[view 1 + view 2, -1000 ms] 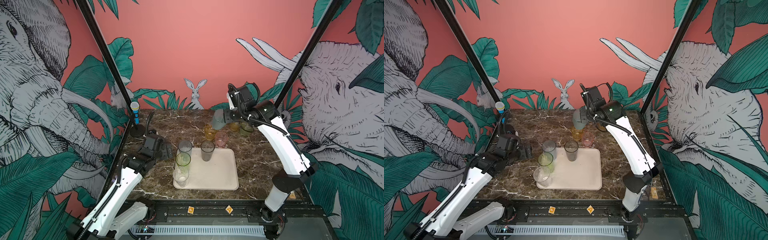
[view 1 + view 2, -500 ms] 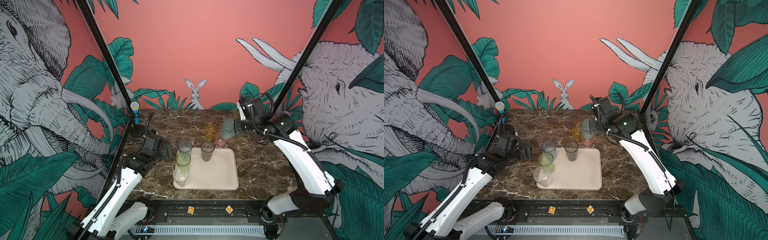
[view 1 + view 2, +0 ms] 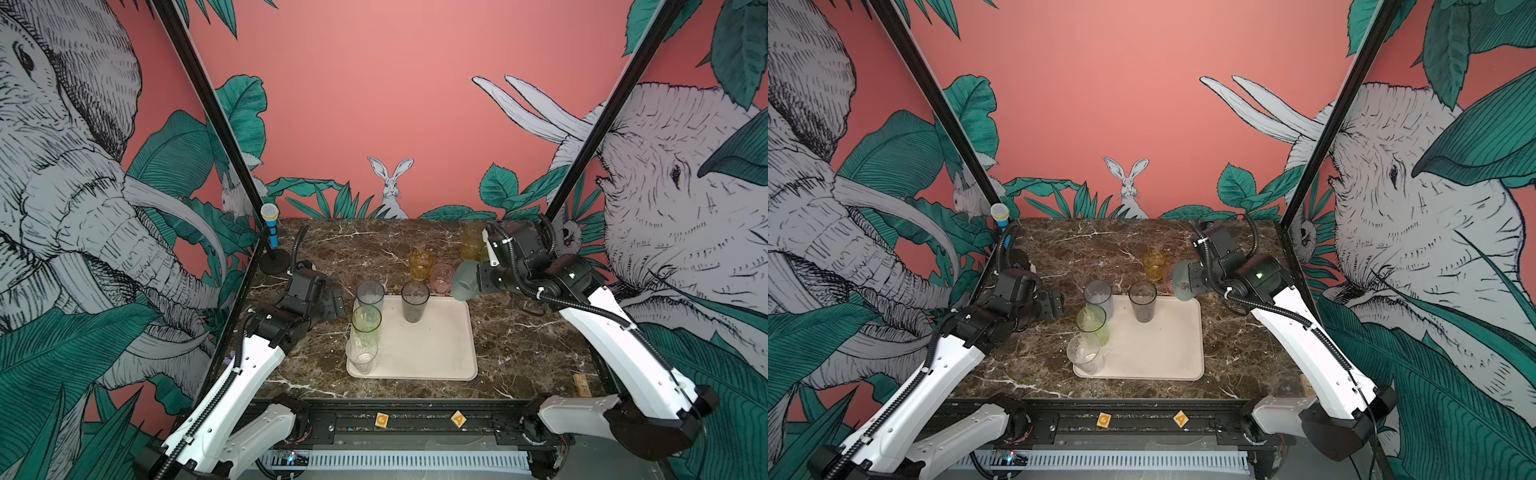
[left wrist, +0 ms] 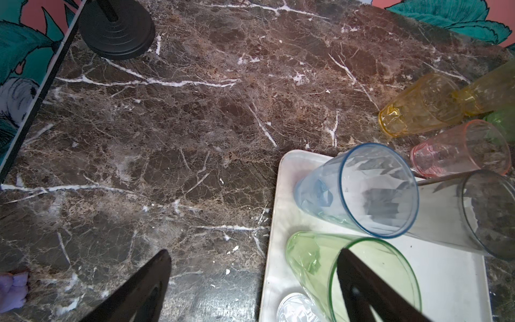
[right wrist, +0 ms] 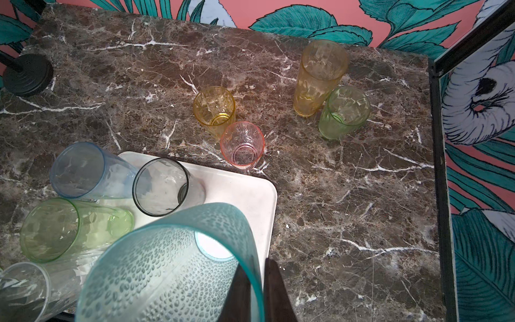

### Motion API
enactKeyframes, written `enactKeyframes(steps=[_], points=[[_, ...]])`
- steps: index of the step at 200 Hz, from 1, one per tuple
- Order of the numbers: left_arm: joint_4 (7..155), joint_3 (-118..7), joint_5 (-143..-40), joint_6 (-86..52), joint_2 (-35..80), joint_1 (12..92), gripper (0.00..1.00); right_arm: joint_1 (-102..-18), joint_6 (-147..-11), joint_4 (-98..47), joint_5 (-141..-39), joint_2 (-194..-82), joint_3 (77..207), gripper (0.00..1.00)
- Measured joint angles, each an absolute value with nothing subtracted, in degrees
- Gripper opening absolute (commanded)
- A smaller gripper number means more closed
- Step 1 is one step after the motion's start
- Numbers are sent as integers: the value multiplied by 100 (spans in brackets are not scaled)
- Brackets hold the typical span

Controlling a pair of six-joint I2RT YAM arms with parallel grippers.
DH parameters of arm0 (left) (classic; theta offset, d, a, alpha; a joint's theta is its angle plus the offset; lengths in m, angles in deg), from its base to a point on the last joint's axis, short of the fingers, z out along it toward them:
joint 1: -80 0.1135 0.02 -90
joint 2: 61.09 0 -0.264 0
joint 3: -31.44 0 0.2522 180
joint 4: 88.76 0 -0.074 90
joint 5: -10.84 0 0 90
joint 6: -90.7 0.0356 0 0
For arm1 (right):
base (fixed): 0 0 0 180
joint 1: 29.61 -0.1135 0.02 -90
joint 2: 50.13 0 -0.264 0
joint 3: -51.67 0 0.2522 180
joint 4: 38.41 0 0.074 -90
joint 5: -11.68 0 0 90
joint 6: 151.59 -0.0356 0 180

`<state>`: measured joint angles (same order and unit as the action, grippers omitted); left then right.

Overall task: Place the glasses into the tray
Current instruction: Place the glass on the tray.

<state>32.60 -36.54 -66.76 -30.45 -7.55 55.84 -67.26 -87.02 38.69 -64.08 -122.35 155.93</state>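
Pink tumbler [image 5: 242, 145] — just beside the tray [image 5: 237, 189]

I log, outside the job:
- one blue toy microphone [image 3: 270, 226], upright on a round black stand base [image 3: 274, 264], far-left corner of the brown marble tabletop [image 3: 353, 245]
- an orange lettered block [image 3: 381, 419] and a tilted lettered block [image 3: 458, 418], on the front rail
- a small wooden block [image 3: 580, 384], near-right table edge
- a rabbit mural [image 3: 390, 187], back wall

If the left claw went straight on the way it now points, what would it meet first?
Probably the tall green tumbler on the tray: the left claw points at it from beside the rim. Depth is unclear, so the pale grey tumbler might come first.
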Motion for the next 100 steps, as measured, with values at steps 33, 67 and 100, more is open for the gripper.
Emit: enactKeyframes(steps=[33,67,100], points=[[3257,-3588,-6676,-3082,-757,5584,94,-6823,-8798,3718,-6410,-11872,14998,0],[3255,-3542,-6676,-3109,-766,5584,94,-6951,-8931,3508,-6406,-11523,14438,0],[3251,-3527,-6674,-3126,-803,5584,94,-7115,-9082,3237,-6402,-11252,13831,0]])
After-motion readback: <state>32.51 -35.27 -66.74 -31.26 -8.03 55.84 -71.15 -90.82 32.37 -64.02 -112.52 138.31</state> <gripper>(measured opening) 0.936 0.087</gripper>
